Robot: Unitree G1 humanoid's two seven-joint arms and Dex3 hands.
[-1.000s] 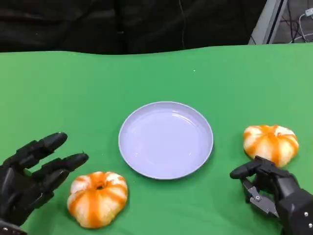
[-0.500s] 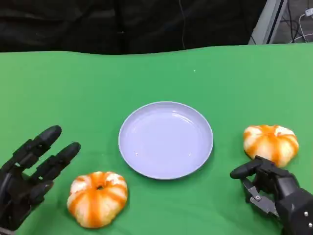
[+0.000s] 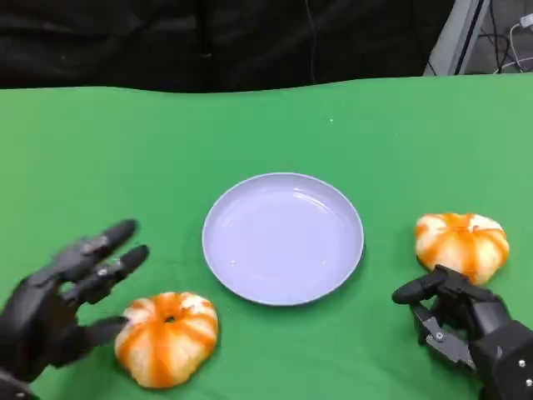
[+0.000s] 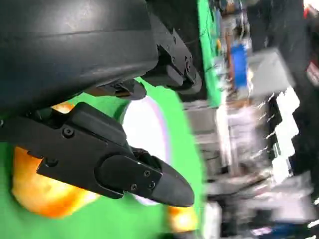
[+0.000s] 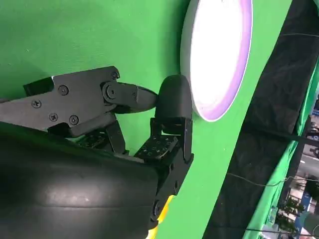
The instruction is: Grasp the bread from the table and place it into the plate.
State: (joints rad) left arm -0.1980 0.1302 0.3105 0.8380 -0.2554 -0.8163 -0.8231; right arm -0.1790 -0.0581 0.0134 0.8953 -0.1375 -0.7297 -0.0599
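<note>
Two orange-and-white striped bread rolls lie on the green table. One bread roll (image 3: 166,337) sits at the front left, and my left hand (image 3: 62,300) is right beside it with fingers spread, its thumb touching the roll's left side. In the left wrist view that bread (image 4: 45,191) shows orange under the hand's fingers (image 4: 124,174). The other bread roll (image 3: 461,243) lies at the right. My right hand (image 3: 462,325) rests just in front of it, fingers partly curled, holding nothing. The pale lilac plate (image 3: 283,238) stands between them with nothing on it; the plate (image 5: 219,55) also appears beyond my right hand (image 5: 164,124).
The green cloth covers the whole table, ending at a dark backdrop (image 3: 216,42) along the far edge. A metal post and cables (image 3: 466,33) stand at the back right. Bare green cloth lies behind the plate.
My left hand has swung rightward and lowered toward the front-left bread, its thumb now at the roll's side. The right hand, both rolls and the plate have not moved.
</note>
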